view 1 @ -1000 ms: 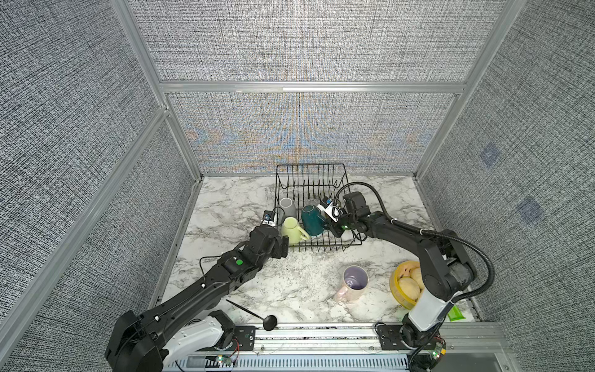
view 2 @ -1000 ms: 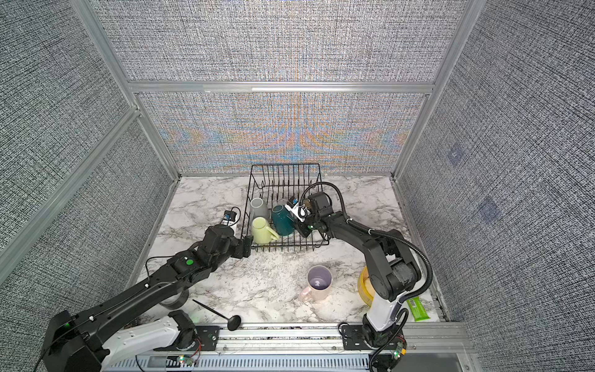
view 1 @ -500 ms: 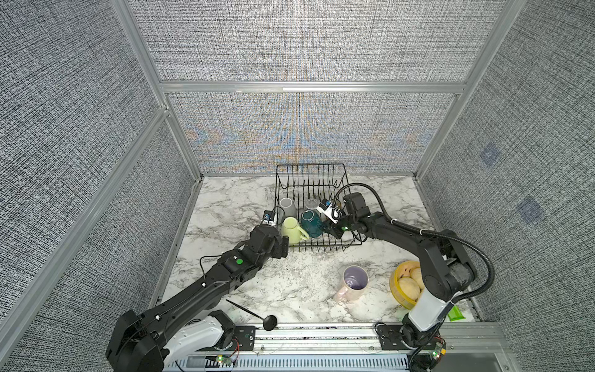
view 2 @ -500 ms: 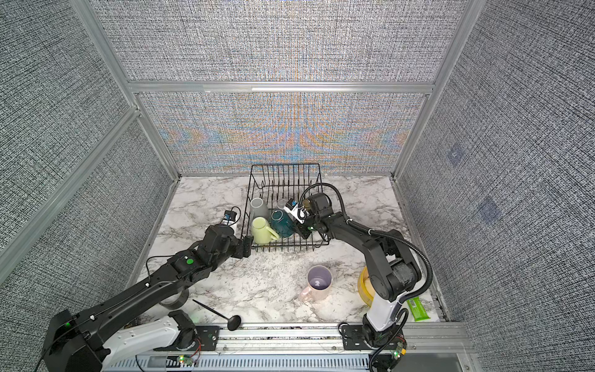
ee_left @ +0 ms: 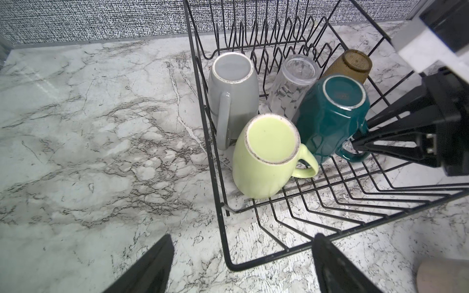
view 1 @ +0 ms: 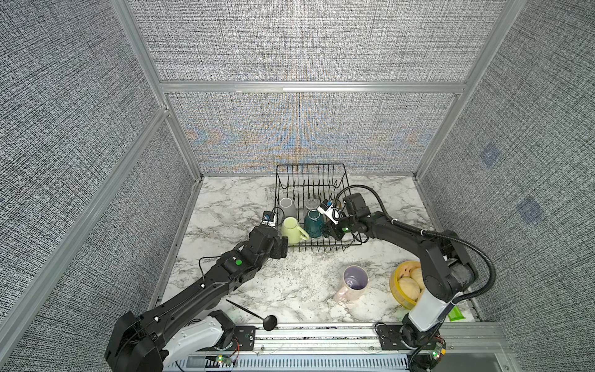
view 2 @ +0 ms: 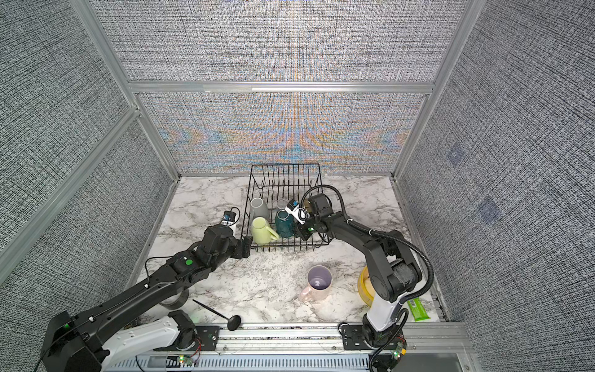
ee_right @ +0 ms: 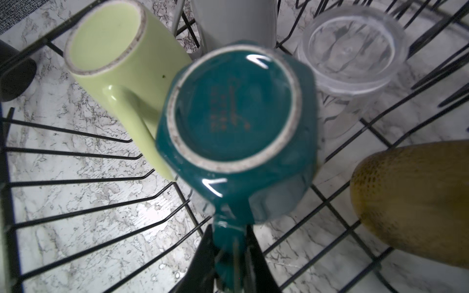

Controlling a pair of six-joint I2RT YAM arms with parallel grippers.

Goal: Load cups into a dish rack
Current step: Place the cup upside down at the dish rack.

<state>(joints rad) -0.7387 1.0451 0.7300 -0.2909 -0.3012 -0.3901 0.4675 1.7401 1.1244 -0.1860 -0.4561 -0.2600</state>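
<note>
The black wire dish rack (view 1: 322, 252) stands at the back of the marble table. Inside it, bottoms up, are a grey mug (view 1: 287, 207), a yellow-green mug (view 1: 291, 229), a clear glass (view 1: 310, 203), a dark teal mug (view 1: 314, 224) and an amber tumbler (ee_left: 354, 64). My right gripper (ee_right: 229, 253) reaches into the rack and is shut on the teal mug's handle (ee_left: 354, 154). My left gripper (ee_left: 243, 266) hangs open and holds nothing, just outside the rack's near left corner. A pink mug (view 1: 352, 283) with a lavender inside stands upright on the table in front of the rack.
A yellow steamer basket with buns (view 1: 407, 285) sits beside the right arm's base. A black ladle (view 1: 254, 314) lies at the front edge, a green packet (view 1: 457, 314) at the front right corner. A roll of tape (view 2: 175, 299) lies under the left arm.
The teal mug, with my right gripper on its handle, has sunk slightly lower in the rack. The left arm has not moved.
</note>
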